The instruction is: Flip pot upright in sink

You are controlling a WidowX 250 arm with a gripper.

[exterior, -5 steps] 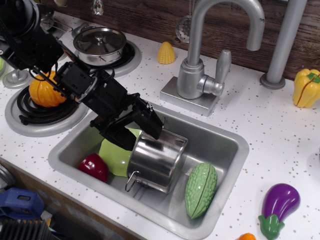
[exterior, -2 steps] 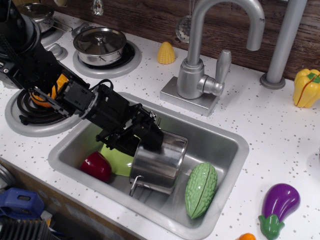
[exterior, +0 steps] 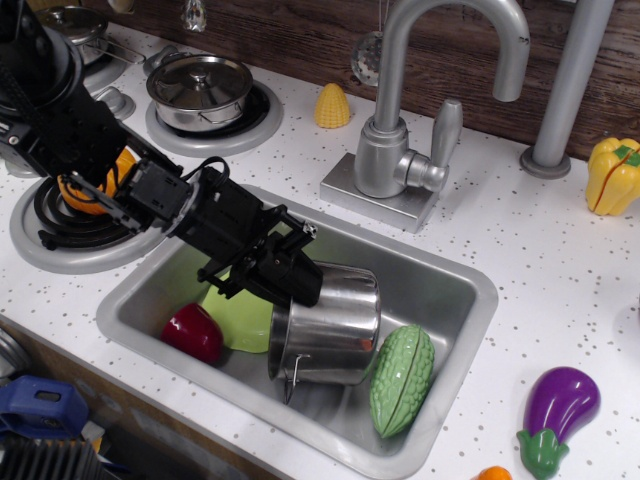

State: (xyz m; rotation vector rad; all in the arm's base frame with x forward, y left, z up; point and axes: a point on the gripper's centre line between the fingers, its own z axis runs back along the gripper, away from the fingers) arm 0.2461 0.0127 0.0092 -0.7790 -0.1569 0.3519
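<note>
1. The sink (exterior: 455, 275) is lying under and around the gripper (exterior: 300, 283), its grey basin taking up the middle of the counter
2. The pot (exterior: 325, 328) is sitting inside the sink, directly below and just right of the gripper; its rim is touching the black fingertips, and the green gourd (exterior: 402, 378) is pressing against its right side
3. The gripper is reaching down at the pot's upper rim; whether the fingers are pinching the rim or only pushing on it, I cannot tell, since the pot wall is hiding them
4. The pot's axis is leaning far off vertical, with the opening pointing toward the gripper and a wire handle hanging at the lower front
5. To finish well, the arm should be easing the rim level until the base is seating flat, keeping clear of the gourd
</note>
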